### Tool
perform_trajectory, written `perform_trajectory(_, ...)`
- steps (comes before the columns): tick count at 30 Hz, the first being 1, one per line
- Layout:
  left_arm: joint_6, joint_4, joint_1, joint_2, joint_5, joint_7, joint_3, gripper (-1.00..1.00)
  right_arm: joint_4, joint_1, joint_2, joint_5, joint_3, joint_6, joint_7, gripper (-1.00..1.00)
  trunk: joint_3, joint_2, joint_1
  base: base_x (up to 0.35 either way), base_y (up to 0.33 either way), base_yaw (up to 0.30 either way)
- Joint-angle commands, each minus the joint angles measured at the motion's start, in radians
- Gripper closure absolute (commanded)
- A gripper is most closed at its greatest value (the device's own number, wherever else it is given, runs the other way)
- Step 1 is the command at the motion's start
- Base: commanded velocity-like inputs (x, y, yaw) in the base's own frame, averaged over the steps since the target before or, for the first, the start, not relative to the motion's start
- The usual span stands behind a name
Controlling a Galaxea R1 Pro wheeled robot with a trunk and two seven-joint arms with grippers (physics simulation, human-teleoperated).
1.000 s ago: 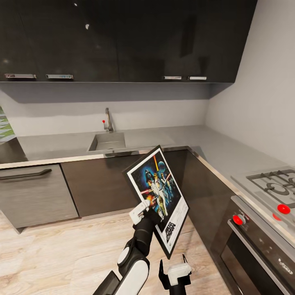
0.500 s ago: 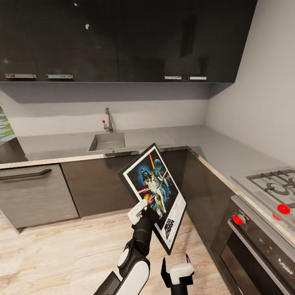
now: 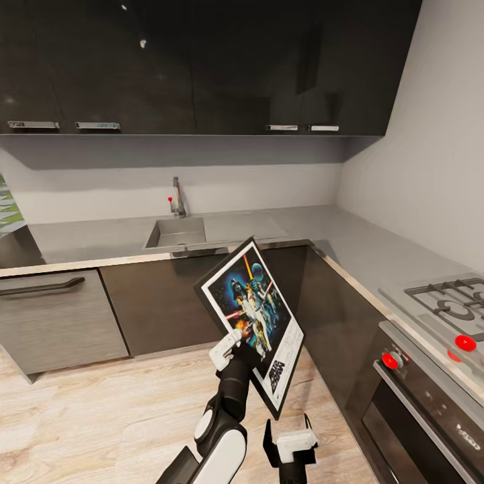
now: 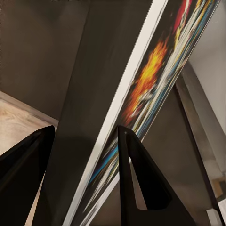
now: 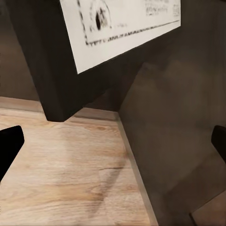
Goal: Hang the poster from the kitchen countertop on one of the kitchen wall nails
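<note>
While the left gripper [image 3: 235, 344] clamps the poster [image 3: 254, 316] by its edge (tilted, above the floor [image 3: 101, 403]), the right gripper [image 3: 290, 440] hangs open, empty.

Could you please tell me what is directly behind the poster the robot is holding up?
Behind the poster are dark cabinet fronts below the countertop; the cabinet corner section is covered.

I am facing dark upper cabinets [image 3: 202, 67] on a pale wall [image 3: 430, 148], a stove [image 3: 444, 302] sitting to my right, pale wood floor [image 3: 101, 403] lying below.
</note>
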Motion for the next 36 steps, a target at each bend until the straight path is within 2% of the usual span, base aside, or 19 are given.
perform_trajectory(1, -0.010, 0.000, -0.001, 0.000, 0.008, 0.003, -0.001, 1.00, -0.002, -0.001, 0.000, 0.005, 0.003, 0.005, -0.007, -1.00, -0.001, -0.001, 0.000, 0.000, 0.000, 0.000)
perform_trajectory(20, -0.022, 0.005, -0.001, 0.000, 0.008, 0.003, -0.002, 1.00, -0.013, -0.001, 0.003, 0.005, 0.005, 0.033, -0.005, -1.00, -0.001, -0.001, 0.000, 0.000, 0.000, 0.000)
perform_trajectory(36, -0.022, 0.028, -0.001, 0.000, 0.008, 0.003, -0.013, 1.00, -0.013, -0.005, 0.014, 0.005, 0.005, 0.037, 0.002, -1.00, -0.001, -0.001, 0.000, 0.000, 0.000, 0.000)
